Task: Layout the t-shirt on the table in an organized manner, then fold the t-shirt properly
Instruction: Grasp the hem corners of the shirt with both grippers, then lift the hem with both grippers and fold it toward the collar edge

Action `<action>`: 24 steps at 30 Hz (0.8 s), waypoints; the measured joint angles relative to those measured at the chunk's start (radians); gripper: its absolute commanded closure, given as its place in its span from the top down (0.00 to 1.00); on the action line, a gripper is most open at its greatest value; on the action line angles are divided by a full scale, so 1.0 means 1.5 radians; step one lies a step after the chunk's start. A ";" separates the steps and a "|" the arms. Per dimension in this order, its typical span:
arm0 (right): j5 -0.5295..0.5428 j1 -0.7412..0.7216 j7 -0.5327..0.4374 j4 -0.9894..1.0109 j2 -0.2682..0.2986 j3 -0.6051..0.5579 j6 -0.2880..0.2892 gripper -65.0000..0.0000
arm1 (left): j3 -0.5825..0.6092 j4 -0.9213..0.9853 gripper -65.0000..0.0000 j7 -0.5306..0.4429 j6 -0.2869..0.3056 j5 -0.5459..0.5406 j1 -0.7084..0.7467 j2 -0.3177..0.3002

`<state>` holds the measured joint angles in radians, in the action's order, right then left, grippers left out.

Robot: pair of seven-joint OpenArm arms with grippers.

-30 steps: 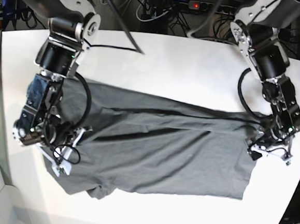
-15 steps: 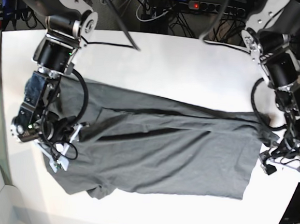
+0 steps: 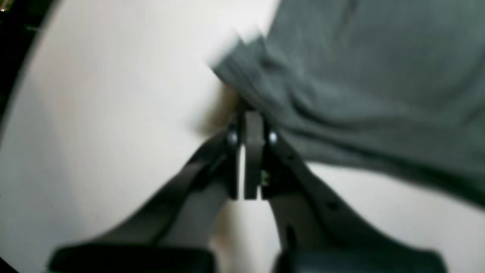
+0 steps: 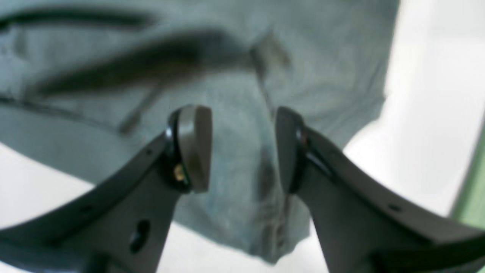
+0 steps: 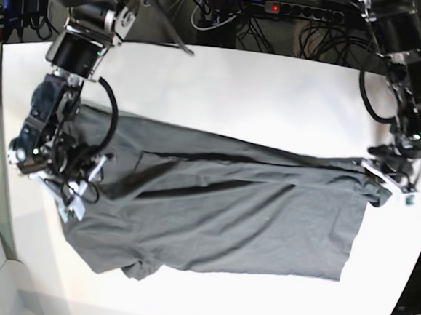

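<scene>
t-shirt point(image 5: 228, 217): soft, light, limp, wrinkles easily | left gripper point(image 3: 248, 113): clenched on its corner at the tips | right gripper point(image 4: 242, 148): released, fabric under its fingers | hold corners, hems

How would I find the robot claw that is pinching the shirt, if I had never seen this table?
Start at the big white smooth table and the dark charcoal-grey cotton t-shirt spread across it. Follow the shirt to its end on the base view's right, where the left gripper sits at the cloth's corner. Its black jaws are pressed together on the edge, while the right gripper hangs open above the fabric.
</scene>
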<state>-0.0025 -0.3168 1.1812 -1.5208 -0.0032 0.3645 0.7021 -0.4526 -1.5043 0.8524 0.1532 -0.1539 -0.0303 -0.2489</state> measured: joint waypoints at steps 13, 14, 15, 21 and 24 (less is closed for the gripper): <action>-0.001 0.016 -0.001 -0.001 0.002 0.001 0.000 0.44 | 0.105 0.134 0.00 -0.011 -0.002 0.130 -0.078 -0.001; 0.000 0.018 0.000 -0.001 0.002 0.001 0.000 0.44 | 0.110 0.145 0.00 -0.016 -0.002 0.131 -0.088 -0.001; 0.000 0.019 0.001 -0.001 0.002 0.001 0.000 0.44 | 0.113 0.152 0.00 -0.029 -0.002 0.132 -0.097 -0.001; 0.000 0.024 -0.001 -0.001 0.001 0.001 0.000 0.44 | 0.112 0.258 0.00 -0.121 -0.009 0.139 -0.143 0.032; 0.000 0.025 0.000 -0.001 0.001 0.001 0.000 0.44 | 0.110 0.301 0.00 -0.145 -0.011 0.126 -0.185 0.037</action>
<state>-0.0029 -0.2798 1.1809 -1.5223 -0.0021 0.3664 0.7021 -0.2874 -1.0534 0.6346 0.1368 0.0353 -0.3077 -0.1940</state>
